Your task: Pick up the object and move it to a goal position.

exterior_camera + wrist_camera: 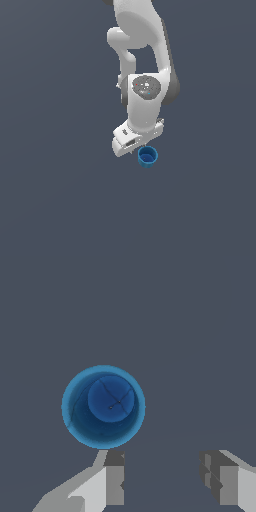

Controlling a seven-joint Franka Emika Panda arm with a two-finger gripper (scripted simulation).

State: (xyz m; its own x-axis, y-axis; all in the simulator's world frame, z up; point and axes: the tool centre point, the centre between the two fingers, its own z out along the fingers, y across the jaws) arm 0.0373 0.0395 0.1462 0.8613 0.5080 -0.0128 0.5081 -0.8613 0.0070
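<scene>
The arm (pixel 145 60) is glossy white with rounded links and dark grey bands at its joints. A speckled grey disc (pixel 146 86) caps the wrist. The gripper (pixel 162 478) has white fingers (pixel 107 483) with dark grey pads.

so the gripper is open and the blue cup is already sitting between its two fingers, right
Not quite. The gripper is open, but the blue cup is not between its fingers. The wrist view shows the cup standing upright on the floor, apart from the gap and off towards one finger, so nothing is held yet.
</scene>
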